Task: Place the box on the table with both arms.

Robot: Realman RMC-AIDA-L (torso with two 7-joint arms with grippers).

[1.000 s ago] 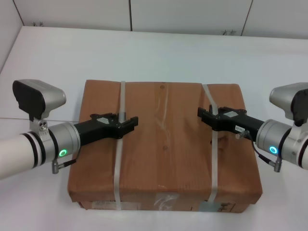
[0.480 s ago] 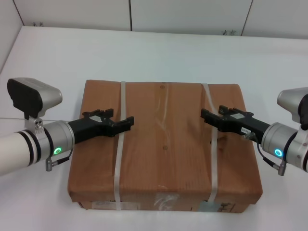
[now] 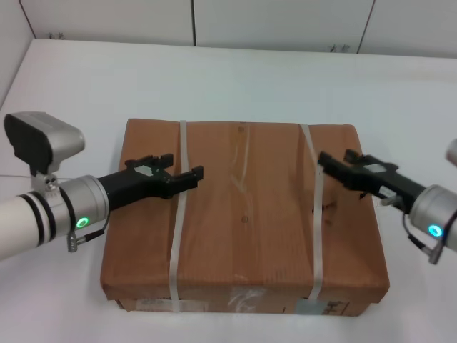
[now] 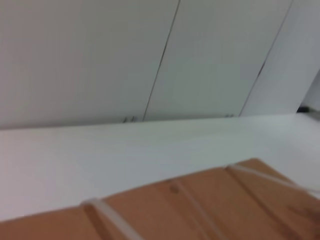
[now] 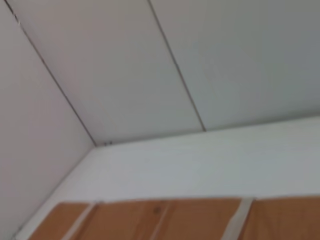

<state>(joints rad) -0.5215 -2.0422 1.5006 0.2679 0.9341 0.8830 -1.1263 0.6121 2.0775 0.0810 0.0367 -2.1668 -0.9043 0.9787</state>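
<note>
You have the brown paper-wrapped box (image 3: pixel 243 218) lying flat on the white table (image 3: pixel 235 78), its labelled front edge toward the robot and its far edge well short of the wall panels (image 3: pixel 278 21). Two whitish straps run front to back across its top, the left strap (image 3: pixel 177 214) and the right strap (image 3: pixel 314 214).

Your left gripper (image 3: pixel 187 176) hangs above the box's top at the left strap, its black fingers (image 3: pixel 189 173) pointing inward toward the box's middle. Your right gripper (image 3: pixel 327 163) sits above the right strap near the box's right edge, pointing inward too. Both grippers' fingers are apart, and neither one visibly grips a strap.

The left wrist view shows only the box's far edge (image 4: pixel 200 200), the table beyond it and the wall; the right wrist view shows much the same.
</note>
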